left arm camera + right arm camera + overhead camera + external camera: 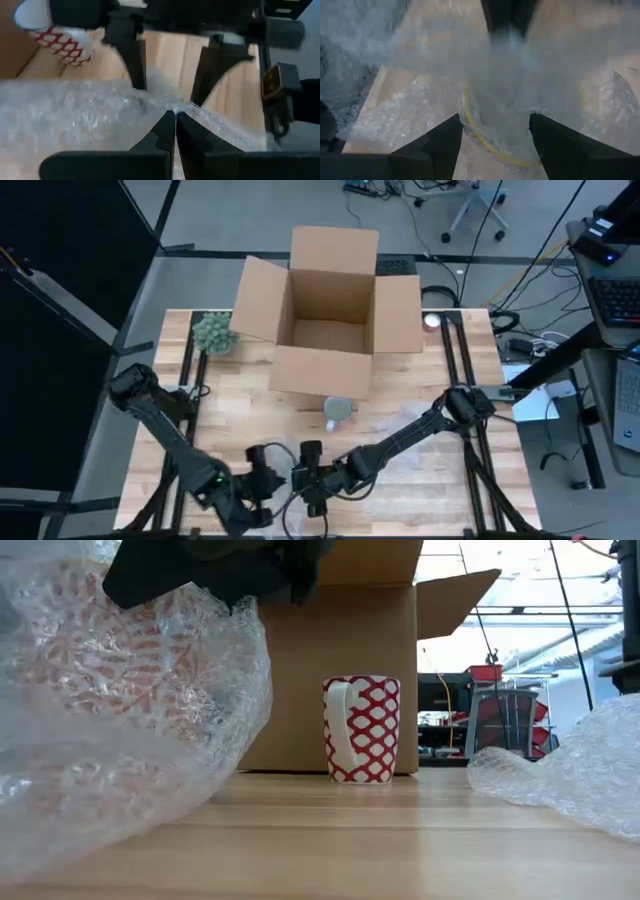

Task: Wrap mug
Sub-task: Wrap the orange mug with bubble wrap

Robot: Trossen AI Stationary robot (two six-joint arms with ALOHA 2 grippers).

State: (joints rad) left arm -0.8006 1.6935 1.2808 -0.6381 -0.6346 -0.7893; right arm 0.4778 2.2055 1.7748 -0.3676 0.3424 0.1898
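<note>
I see open wood between the mug [361, 729] and the table's near edge, in the low view. The cardboard box [328, 308] stands just behind the mug, its front flap hanging over it, so I count that side closed. Bubble wrap [120, 700] billows on one side of the low view and a second heap [570, 775] sits on the other (a clear lane between them). The potted plant [214, 333] sits well apart at the far left corner.
</note>
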